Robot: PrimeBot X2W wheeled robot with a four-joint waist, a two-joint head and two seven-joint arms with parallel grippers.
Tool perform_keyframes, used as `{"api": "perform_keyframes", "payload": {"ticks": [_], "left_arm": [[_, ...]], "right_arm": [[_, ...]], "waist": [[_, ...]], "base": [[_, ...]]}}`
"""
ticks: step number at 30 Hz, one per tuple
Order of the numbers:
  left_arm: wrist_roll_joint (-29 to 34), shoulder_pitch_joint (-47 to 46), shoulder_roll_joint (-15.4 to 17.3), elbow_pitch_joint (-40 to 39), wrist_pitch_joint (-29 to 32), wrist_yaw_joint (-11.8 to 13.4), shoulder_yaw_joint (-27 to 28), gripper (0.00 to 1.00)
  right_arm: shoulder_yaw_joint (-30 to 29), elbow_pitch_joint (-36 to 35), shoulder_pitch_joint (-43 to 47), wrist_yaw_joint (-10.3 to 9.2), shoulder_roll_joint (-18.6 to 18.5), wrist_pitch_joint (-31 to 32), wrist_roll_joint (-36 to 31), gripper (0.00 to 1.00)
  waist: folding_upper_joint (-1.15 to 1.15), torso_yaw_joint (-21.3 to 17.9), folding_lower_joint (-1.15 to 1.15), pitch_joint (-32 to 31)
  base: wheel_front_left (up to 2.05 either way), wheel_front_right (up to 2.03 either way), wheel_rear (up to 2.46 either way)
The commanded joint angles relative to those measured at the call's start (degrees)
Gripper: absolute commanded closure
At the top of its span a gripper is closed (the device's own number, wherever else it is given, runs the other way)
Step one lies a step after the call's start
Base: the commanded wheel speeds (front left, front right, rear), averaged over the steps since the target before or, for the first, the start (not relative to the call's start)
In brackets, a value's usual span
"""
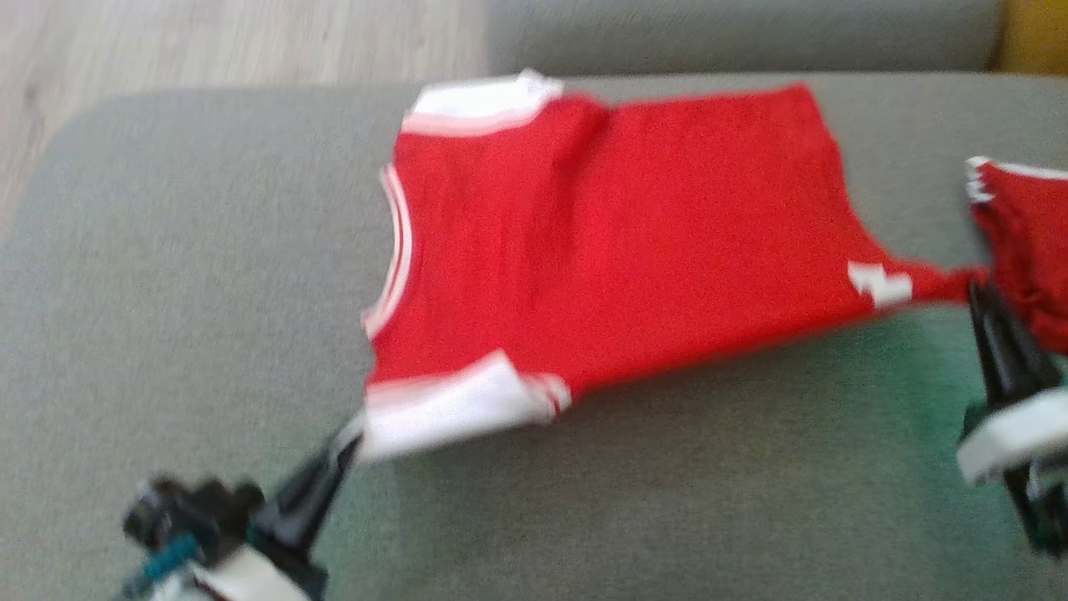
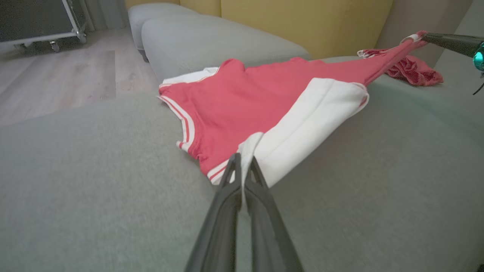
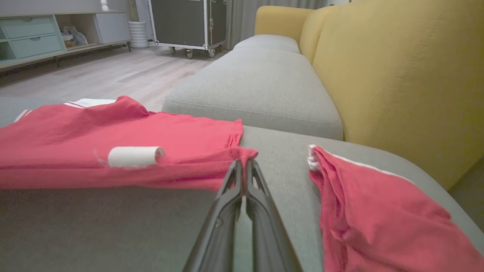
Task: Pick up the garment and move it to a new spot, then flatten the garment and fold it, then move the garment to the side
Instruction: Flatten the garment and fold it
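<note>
**Garment stretched between both arms, fold not yet begun**

The left pincer (image 1: pixel 350 442) is clenching the white sleeve (image 1: pixel 450 409) at seven o'clock in the head view. The right pincer (image 1: pixel 978 294) is gripping a hem corner (image 1: pixel 947 282) at three o'clock. Between them the red garment (image 1: pixel 617 242) is stretching taut, its near edge lifting off the grey sofa seat (image 1: pixel 167 317) while its far edge is resting on it. A second red cloth (image 1: pixel 1030 242) is lying just past the right pincer. The pick-up looks done and flattening seems to be under way; the fold and the move aside are still waiting.
</note>
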Motion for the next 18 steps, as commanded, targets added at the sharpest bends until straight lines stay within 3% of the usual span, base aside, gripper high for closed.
{"api": "perform_keyframes", "payload": {"ticks": [1, 5, 9, 14, 18], "left_arm": [[-0.52, -0.49, 2.97, -1.98, 0.19, 1.35, 2.1, 1.0], [-1.29, 4.32, 3.53, -4.9, 0.49, 4.11, 1.53, 1.0], [-0.91, 4.81, 3.68, -5.78, 0.93, 5.26, 1.3, 1.0], [0.7, 0.92, 2.78, -5.32, 1.82, 5.39, 1.32, 1.0], [3.16, -5.79, 1.16, -2.32, 2.38, 3.58, 0.9, 1.0]], "right_arm": [[-0.79, -2.37, 1.32, -0.04, -1.3, -0.38, -0.43, 1.0], [-2.65, -6.6, 8.13, -0.04, 0.04, 0.09, -1.57, 1.0], [-5.59, -10.24, 11.32, -0.04, 1.37, 1.76, -2.1, 1.0], [-7.99, -11.81, 10.53, -0.04, 2.7, 3.88, -2.95, 1.0], [-9.08, -10.96, 7.72, -0.04, 3.18, 4.99, -3.54, 1.0]], "waist": [[-0.01, -1.83, 0.03, -2.85], [-0.01, -2.06, 0.03, -3.8], [-0.01, -1.79, 0.03, -3.0], [-0.01, -1.14, 0.03, -0.69], [-0.01, -0.19, 0.03, 2.2]], "base": [[0.0, 0.0, 0.0], [0.0, 0.0, 0.0], [0.0, 0.0, 0.0], [0.0, 0.0, 0.0], [0.0, 0.0, 0.0]]}}
